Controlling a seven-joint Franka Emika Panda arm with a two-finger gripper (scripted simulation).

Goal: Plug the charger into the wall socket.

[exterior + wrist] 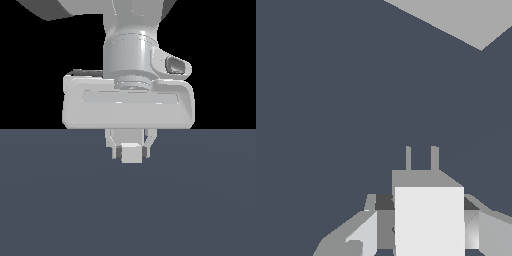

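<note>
The charger point(428, 220) sits between my two fingers point(363, 232), which press it from either side, and its two prongs point(434, 158) stick out past my gripper point(132, 150) over the floor point(128, 210). The wall socket point(461, 17) lies well ahead of the prongs, off to one side, apart from them.

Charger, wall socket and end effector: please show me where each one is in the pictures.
charger point(429, 220): wrist view, on its bright white face.
wall socket point(466, 20): wrist view, on the light-grey plate, partly cut off by the picture edge.
end effector point(131, 150): exterior view, between the fingertips, shut on the charger.
</note>
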